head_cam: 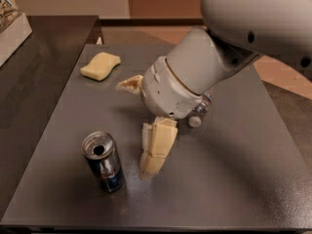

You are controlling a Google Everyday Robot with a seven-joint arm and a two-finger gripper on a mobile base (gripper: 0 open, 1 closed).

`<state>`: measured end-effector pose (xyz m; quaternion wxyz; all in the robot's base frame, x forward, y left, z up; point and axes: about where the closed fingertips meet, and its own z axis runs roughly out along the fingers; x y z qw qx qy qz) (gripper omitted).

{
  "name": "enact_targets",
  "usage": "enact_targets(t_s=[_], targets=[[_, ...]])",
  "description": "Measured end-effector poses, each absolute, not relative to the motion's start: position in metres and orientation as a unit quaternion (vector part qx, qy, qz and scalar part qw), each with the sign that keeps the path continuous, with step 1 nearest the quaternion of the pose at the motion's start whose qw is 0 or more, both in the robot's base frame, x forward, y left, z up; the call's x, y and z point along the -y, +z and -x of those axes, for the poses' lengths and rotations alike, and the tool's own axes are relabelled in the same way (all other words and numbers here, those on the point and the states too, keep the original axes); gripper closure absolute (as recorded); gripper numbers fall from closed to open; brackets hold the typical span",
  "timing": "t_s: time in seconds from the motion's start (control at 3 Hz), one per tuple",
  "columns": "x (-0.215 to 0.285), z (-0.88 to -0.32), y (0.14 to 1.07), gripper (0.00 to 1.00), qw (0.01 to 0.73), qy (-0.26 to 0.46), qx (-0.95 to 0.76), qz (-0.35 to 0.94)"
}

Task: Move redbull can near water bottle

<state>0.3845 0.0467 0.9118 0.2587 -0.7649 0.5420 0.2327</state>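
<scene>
The redbull can (pixel 103 162) stands upright on the dark grey table (pixel 229 179) at the front left, its open silver top showing. My gripper (pixel 134 127) is open and empty, just right of the can and above the table, with one beige finger (pixel 156 147) pointing down and the other (pixel 129 84) up to the left. The water bottle (pixel 201 112) lies behind my wrist. Only its white cap end and a bit of clear plastic show; the rest is hidden by the arm.
A yellow sponge (pixel 100 66) lies at the back left of the table. A white box (pixel 12 30) sits on the darker counter at the far left. My large grey arm (pixel 253 18) fills the upper right.
</scene>
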Motion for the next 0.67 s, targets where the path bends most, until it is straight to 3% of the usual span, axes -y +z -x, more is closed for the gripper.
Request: enact_targets(t_s=[0.33,0.67], targets=[[-0.068,-0.373,0.902,0.00,0.237,0.240,-0.510,0.791],[-0.080,-0.366,0.896,0.17,0.219,0.244,-0.487,0.809]])
